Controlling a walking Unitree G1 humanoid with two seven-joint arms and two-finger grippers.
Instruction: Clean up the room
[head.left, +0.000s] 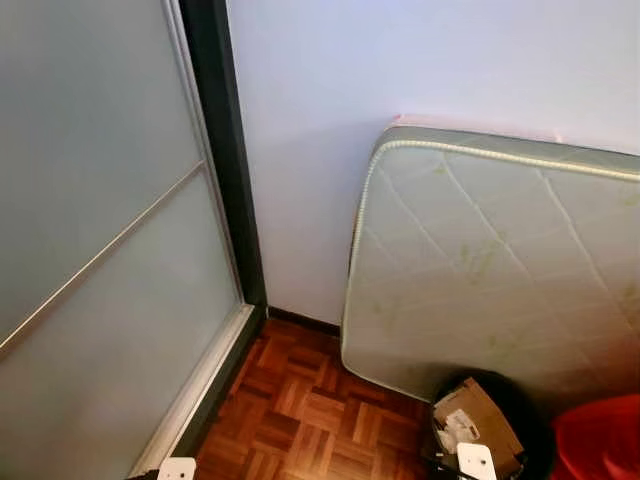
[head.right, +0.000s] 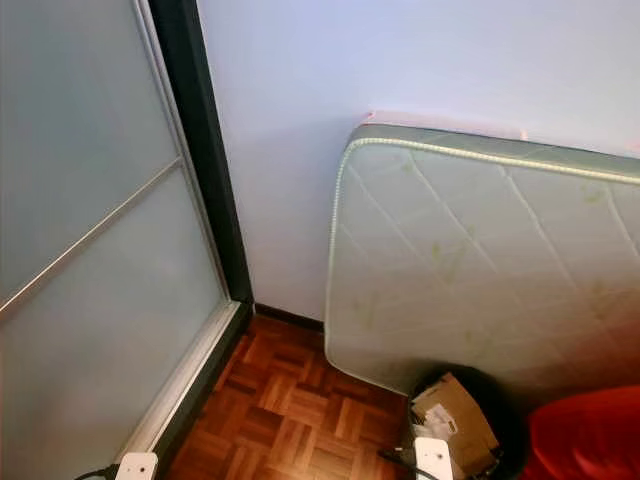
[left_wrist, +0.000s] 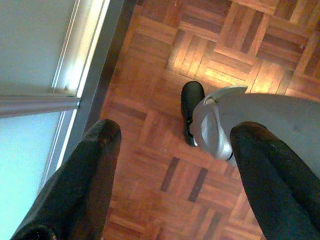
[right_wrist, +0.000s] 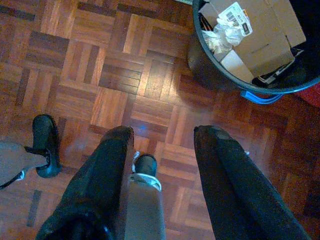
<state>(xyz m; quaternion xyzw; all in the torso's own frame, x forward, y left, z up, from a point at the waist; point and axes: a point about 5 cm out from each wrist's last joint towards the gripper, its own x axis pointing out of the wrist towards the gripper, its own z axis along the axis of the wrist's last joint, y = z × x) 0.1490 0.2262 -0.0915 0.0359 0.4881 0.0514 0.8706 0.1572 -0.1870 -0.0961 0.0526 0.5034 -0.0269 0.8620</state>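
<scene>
A black round bin (head.left: 490, 425) stands on the parquet at the lower right, stuffed with folded cardboard (right_wrist: 260, 27) and crumpled paper. In the right wrist view my right gripper (right_wrist: 162, 131) hangs open above the floor, a little short of the bin (right_wrist: 235, 75), nothing between its fingers (right_wrist: 117, 150). The left wrist view has my left gripper (left_wrist: 175, 131) open too, over bare parquet beside the door track, with my own grey leg and black foot (left_wrist: 191, 102) below it.
A quilted mattress (head.left: 490, 260) leans against the pale wall behind the bin. A frosted sliding door (head.left: 100, 250) with a dark frame fills the left side. Something red (head.left: 600, 440) sits at the lower right corner. Parquet floor (head.left: 300, 410) lies between door and bin.
</scene>
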